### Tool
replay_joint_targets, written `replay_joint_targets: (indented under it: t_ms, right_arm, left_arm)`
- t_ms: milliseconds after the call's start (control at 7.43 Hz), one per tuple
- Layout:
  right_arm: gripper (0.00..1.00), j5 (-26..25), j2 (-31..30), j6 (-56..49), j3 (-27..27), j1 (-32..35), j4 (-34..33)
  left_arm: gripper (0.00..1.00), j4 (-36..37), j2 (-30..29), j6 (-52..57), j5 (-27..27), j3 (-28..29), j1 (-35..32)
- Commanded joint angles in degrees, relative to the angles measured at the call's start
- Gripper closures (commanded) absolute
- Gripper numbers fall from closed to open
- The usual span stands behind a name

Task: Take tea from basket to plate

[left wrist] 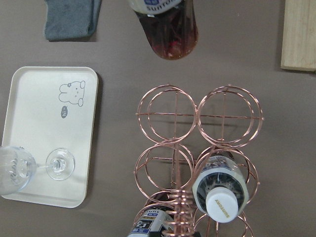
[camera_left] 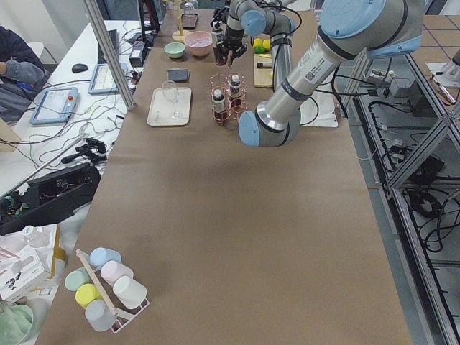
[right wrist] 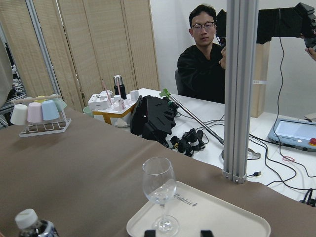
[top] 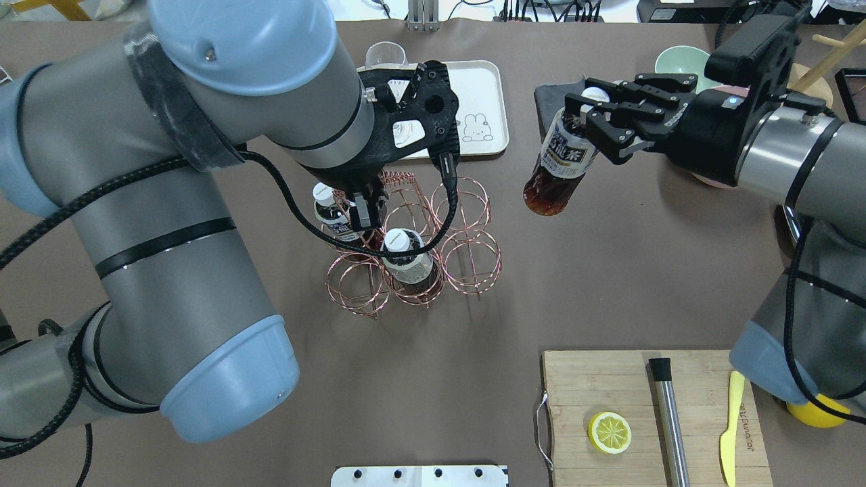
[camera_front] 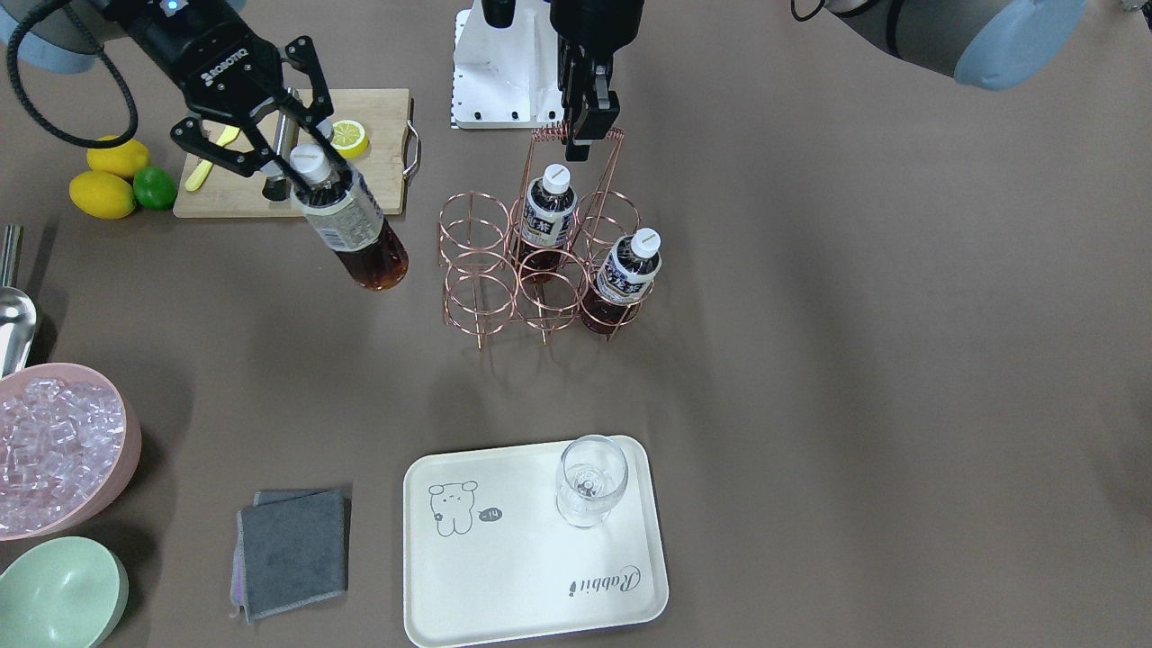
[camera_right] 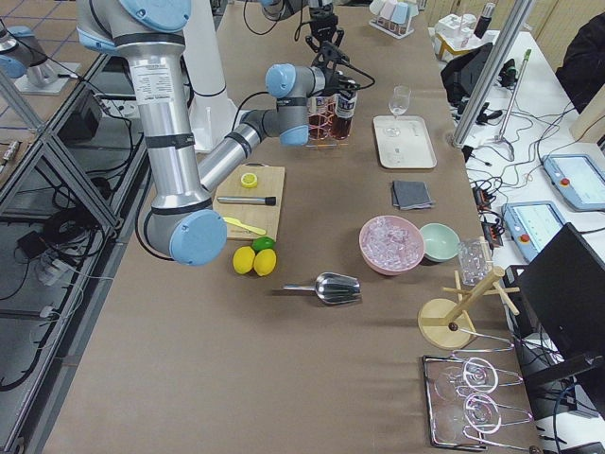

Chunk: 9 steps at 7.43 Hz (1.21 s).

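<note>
My right gripper is shut on the neck of a tea bottle and holds it tilted in the air beside the copper wire basket, clear of the rings. The overhead view shows this gripper and bottle to the right of the basket and the plate. My left gripper is shut on the top of the basket's loop handle. Two more tea bottles stand in the rings. The cream plate lies at the table's operator side.
A wine glass stands on the plate's corner. A grey cloth, a pink ice tub and a mint bowl lie beside the plate. A cutting board with a lemon slice, lemons and a metal scoop sit near the right arm.
</note>
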Motion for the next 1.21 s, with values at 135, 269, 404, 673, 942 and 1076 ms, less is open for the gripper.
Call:
replay_joint_targets:
  t_ms: [135,269,404,673,942,1076]
  right_arm:
    - [1.0,9.3,5.8,-0.7,-10.6,10.0,2.0]
    - [1.0,8.9,9.8,-0.8,-15.3,10.3,2.1]
    - [1.0,7.6,14.4,-0.8,-20.3,10.4,2.2]
    - [1.0,3.3,24.1,-0.8,-32.8,10.4,5.9]
    - [1.0,-2.6,29.6,-0.8,-42.8,9.0,11.1]
    - [1.0,-5.5,30.0,-0.8,-43.6,6.6,11.3]
  left_arm:
    - [1.0,2.5,-0.1,5.1,-2.2,0.0,-4.4]
    - [1.0,3.0,0.0,6.5,-3.2,0.0,-6.7]
    - [1.0,3.5,0.8,9.8,-4.7,0.0,-8.9]
    - [1.0,3.8,4.6,17.2,-9.9,0.0,-16.9]
    - [1.0,3.8,9.8,24.7,-14.2,0.0,-25.2]
    - [1.0,3.9,12.4,26.1,-15.4,0.0,-28.6]
